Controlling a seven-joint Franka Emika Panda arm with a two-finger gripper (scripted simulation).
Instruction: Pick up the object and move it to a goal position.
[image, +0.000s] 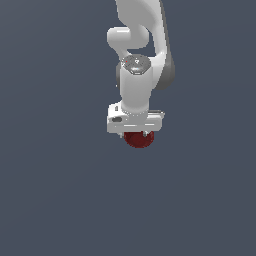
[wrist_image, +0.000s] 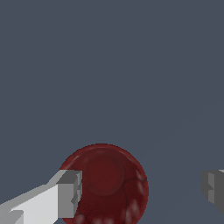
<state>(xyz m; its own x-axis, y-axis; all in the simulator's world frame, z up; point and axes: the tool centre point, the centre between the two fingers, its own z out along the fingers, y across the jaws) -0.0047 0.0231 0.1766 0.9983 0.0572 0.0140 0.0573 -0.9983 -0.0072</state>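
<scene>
The object is a small dark red bowl, round with a rim, resting on the flat grey ground. In the wrist view my gripper is open and wide apart. One finger overlaps the bowl's rim, while the other finger stands well clear of it. Nothing is gripped. In the exterior view the white hand hangs straight over the object and hides its upper part, and the fingers barely show there.
Plain dark grey ground surrounds the bowl on all sides. The white arm rises from the hand toward the top of the exterior view. No goal marker shows.
</scene>
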